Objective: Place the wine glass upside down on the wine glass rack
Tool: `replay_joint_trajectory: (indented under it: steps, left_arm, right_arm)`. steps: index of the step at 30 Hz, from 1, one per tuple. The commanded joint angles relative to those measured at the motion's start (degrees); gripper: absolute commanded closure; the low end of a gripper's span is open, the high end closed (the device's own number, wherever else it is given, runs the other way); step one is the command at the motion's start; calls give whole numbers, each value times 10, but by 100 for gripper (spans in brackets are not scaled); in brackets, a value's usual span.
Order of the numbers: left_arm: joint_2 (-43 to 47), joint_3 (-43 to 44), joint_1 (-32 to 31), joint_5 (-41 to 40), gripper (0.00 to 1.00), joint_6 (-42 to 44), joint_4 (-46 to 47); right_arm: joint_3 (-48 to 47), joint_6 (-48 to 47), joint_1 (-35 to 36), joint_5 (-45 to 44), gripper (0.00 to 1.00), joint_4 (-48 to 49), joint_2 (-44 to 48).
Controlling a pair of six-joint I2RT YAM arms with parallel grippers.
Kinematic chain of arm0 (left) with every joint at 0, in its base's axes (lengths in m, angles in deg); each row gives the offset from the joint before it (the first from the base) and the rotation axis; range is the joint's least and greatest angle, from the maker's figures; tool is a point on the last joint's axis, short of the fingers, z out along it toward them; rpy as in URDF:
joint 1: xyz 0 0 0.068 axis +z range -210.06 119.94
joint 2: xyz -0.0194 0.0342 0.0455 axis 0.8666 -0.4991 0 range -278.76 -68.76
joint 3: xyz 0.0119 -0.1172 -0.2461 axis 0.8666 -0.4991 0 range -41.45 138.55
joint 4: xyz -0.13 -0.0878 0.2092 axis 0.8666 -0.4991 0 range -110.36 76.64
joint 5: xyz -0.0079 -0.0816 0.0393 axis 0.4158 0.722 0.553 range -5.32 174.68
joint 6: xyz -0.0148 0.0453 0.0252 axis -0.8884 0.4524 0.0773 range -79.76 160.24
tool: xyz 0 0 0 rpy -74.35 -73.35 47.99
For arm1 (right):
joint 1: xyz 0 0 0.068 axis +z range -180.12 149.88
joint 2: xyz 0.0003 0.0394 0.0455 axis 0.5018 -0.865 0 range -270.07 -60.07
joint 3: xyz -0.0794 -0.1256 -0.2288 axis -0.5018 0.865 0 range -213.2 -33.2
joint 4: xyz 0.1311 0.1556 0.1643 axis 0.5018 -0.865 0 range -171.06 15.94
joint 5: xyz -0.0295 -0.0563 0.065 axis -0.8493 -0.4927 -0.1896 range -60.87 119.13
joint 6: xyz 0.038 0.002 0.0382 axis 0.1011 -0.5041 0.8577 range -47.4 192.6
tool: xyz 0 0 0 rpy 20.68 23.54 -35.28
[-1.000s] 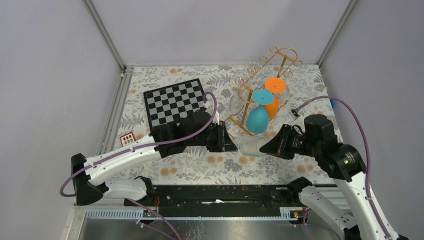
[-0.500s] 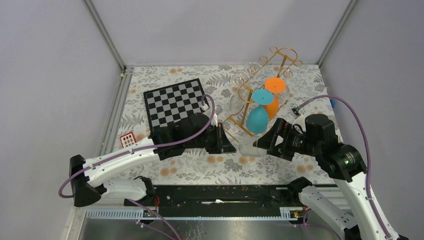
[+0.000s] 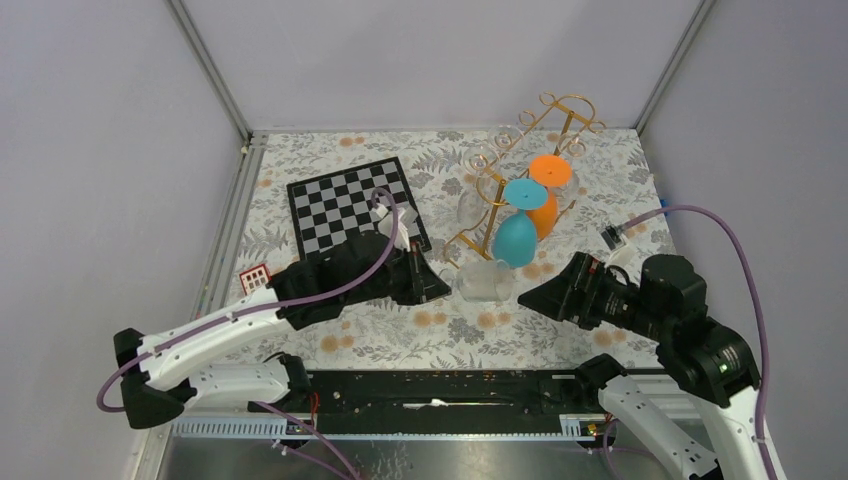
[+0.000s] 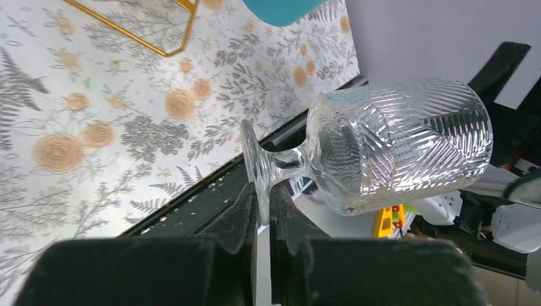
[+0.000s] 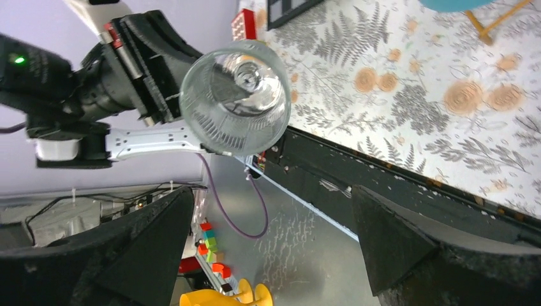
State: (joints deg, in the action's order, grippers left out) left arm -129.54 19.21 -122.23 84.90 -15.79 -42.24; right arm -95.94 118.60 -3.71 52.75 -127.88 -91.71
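Crystal-clear cut glass, that's the wine glass (image 3: 485, 280) and it's lying on its side in the air, clear of the floral table (image 3: 400, 340). The left gripper (image 3: 437, 285) has it, and the left wrist view shows the jaws pinched tight on the flat foot of the glass, with the stem and patterned bowl sticking straight out beyond the fingertips. The open mouth points across at the right gripper (image 3: 535, 295), and what a view from that wrist: you look right down into the bowl. That right gripper is spread wide, both fingers well apart and nothing between them, standing just off the rim without touching. The gold wine glass rack (image 3: 497, 205) stands further back, behind the clear glass. A teal glass (image 3: 515, 238) and an orange glass (image 3: 545, 205) hang upside down on it. The chessboard (image 3: 350, 205) lies over to the left of the rack
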Motion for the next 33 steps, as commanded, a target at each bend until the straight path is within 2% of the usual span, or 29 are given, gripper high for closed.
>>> replay_joint_trajectory:
  steps: [1, 7, 10, 13, 15, 17, 21, 25, 28, 31, 33]
  left_arm:
    - [59, 2, 6, -57, 100, 42, 32]
    - [92, 12, 6, -74, 100, 122, 20]
    - [110, 10, 6, -76, 100, 196, 24]
    - [137, -8, 6, -79, 100, 260, 53]
    - [156, -17, 6, -72, 100, 311, 73]
    - [172, -24, 6, -66, 100, 365, 87]
    - [192, -29, 6, -38, 100, 477, 107]
    - [204, -29, 6, 16, 100, 610, 124]
    - [214, -34, 6, 44, 100, 698, 155]
    - [211, -31, 6, 70, 100, 773, 166]
    - [205, -29, 6, 94, 100, 830, 168]
  right_arm:
    - [14, -5, 6, 54, 0, 85, 15]
    - [105, 137, 6, 134, 0, 288, 49]
    - [153, 214, 6, 158, 0, 395, 58]
    - [172, 244, 5, 144, 0, 426, 67]
    - [165, 239, 5, 124, 0, 413, 74]
    - [128, 199, 5, 100, 0, 352, 68]
    - [14, 56, 5, 34, 1, 208, 45]
    - [-80, -92, 5, -90, 0, 84, 31]
    - [-104, -145, 5, -150, 0, 61, 40]
    - [-101, -135, 5, -209, 0, 59, 60]
    - [-93, -130, 5, -206, 1, 67, 67]
